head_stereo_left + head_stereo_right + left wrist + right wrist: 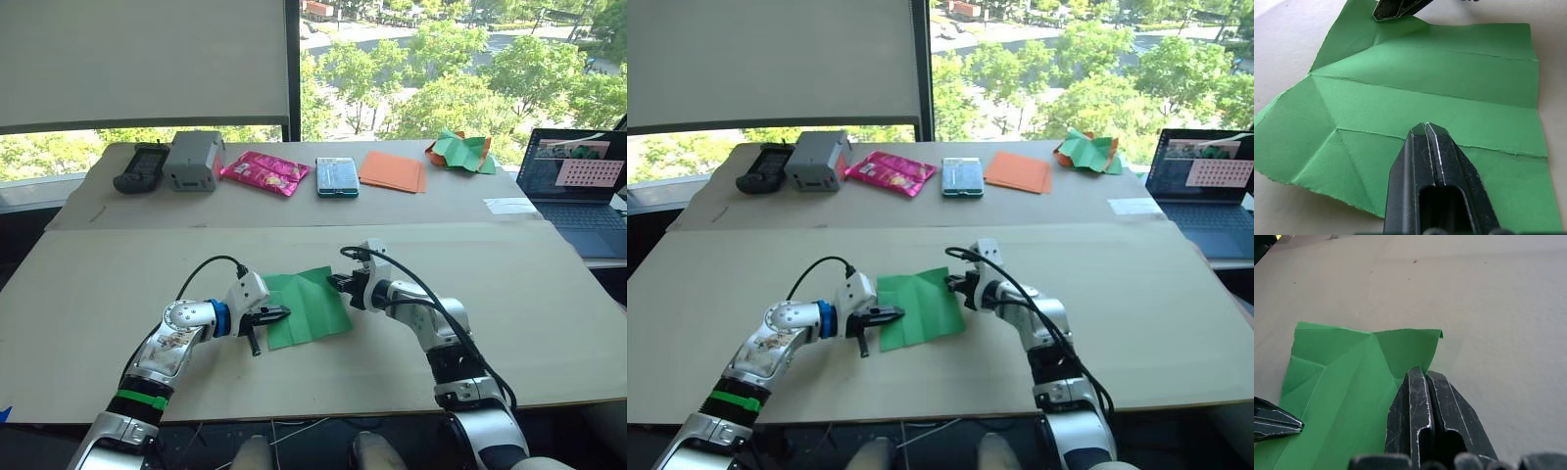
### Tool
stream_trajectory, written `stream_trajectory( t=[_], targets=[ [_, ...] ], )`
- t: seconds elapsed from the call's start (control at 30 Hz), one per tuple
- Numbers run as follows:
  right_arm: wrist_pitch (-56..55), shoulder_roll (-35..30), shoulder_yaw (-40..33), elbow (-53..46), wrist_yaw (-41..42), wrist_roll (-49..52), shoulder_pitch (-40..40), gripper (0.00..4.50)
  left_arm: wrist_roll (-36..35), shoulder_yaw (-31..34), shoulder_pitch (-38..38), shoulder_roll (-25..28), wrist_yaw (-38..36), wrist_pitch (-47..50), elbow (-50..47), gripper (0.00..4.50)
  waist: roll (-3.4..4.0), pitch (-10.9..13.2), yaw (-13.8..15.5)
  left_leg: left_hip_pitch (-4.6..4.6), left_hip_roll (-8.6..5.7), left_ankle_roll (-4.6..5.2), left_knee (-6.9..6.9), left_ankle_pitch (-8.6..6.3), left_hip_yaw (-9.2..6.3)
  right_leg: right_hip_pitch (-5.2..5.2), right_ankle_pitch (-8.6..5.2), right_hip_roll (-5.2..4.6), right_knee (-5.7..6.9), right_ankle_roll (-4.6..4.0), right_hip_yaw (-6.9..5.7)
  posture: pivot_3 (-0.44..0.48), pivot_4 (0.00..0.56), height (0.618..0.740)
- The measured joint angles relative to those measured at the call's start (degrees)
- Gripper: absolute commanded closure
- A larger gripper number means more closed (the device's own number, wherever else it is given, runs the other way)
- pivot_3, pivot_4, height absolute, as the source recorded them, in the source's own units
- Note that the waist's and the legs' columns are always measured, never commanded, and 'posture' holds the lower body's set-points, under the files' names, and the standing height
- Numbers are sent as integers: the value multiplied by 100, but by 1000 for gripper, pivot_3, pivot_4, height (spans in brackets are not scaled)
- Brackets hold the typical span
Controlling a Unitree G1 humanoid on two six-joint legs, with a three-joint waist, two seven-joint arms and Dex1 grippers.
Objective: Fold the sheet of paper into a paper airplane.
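Where creases show close-up, both end effectors pinch the sheet of paper (pixel 1425 88)

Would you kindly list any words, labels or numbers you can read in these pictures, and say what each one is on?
None can be read.
Pink snack packet: print too small to read.
Teal box: label too small.
Laptop: screen shows a grid of dots, no readable text.
Grey box and black handset: markings blurred.
Green sheet of paper: blank.

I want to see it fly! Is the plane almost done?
Not yet. The sheet of paper has crease lines but lies mostly flat, with no plane shape. The left gripper and right gripper are shut at opposite edges. Nearly all folding remains.
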Motion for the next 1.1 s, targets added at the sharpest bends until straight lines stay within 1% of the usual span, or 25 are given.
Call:
stream_trajectory(
  t=[0.17,0.27,0.33,0.37,0.57,0.8,0.9,1.1],
  targets=[
    [-464,-387,612,-1199,110,-358,536,4431,-8,29,3,103,-49,31,-10,4500,1,0,-24,4,1,-1,-1,-1,0,-4,-2,1,-2,-2,3,0,150,706],
    [-996,-744,1247,-1760,-126,-1102,851,4431,-26,38,3,122,-92,93,-13,4500,0,0,-22,9,0,-10,-2,-6,0,-23,-4,1,-8,-6,2,0,150,706],
    [-1347,-890,1643,-1966,-322,-1635,970,4431,-52,55,3,145,-111,138,-15,4500,0,0,-20,9,0,-46,-2,-29,-1,-23,-5,1,-13,-7,2,0,150,706],
    [-1562,-986,1905,-2067,-412,-1965,996,4431,-73,63,-1,151,-119,201,-32,4500,0,1,-20,9,0,-46,-2,-29,-1,-23,-5,1,-15,-7,2,0,150,706],
    [-1935,-1133,2557,-2197,-497,-2868,1003,4431,-190,80,-97,179,-192,356,-36,4500,-4,1,1,9,0,-44,-1,-27,0,-20,-5,1,-14,-7,2,0,150,706],
    [-1812,-1118,2722,-1860,-349,-3250,987,4431,-312,161,-773,146,-326,447,180,4500,-13,3,91,7,-1,-28,7,-17,1,-15,-5,1,-14,-7,1,0,150,706],
    [-1783,-1120,2721,-1798,-250,-3295,976,4431,-300,151,-1080,46,-389,405,497,4500,-13,3,118,7,-1,-3,7,-2,2,-14,-5,1,-13,-7,1,0,150,706],
    [-1779,-1063,2722,-1781,-129,-3405,958,4431,-42,9,-1601,-303,-448,45,1524,4500,-15,2,129,2,0,-1,7,0,-1,-4,-4,6,-8,-6,2,0,150,706]
  ],
)
